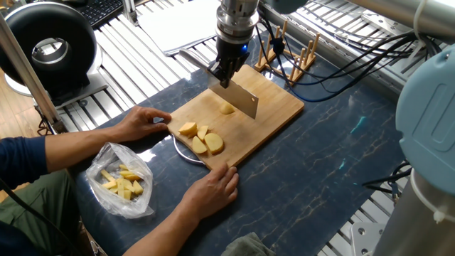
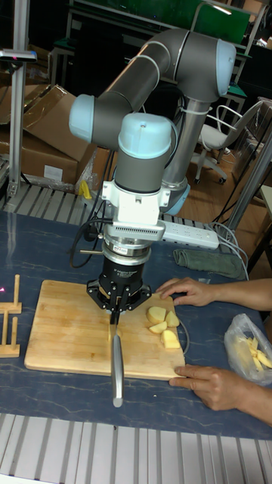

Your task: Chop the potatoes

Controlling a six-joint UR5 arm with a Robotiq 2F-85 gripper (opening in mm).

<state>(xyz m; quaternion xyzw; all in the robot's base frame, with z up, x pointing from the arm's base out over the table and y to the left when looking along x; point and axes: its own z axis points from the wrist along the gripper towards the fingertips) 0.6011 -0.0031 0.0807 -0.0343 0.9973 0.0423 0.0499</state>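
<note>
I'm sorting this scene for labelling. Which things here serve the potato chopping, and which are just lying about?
For the job: potatoes, lone potato piece, cleaver in the gripper, cutting board.

Lying about: plastic bag of yellow pieces, wooden rack, round lamp.

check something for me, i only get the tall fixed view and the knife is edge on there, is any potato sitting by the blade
observer: yes. The fixed view shows one small potato piece alone on the board, right beside the knife, on the side facing the pile. I cannot tell if they touch.
operator: what kind of blade is it
observer: a broad rectangular cleaver blade, its flat face towards that camera, hanging below the gripper that clamps the knife.
</note>
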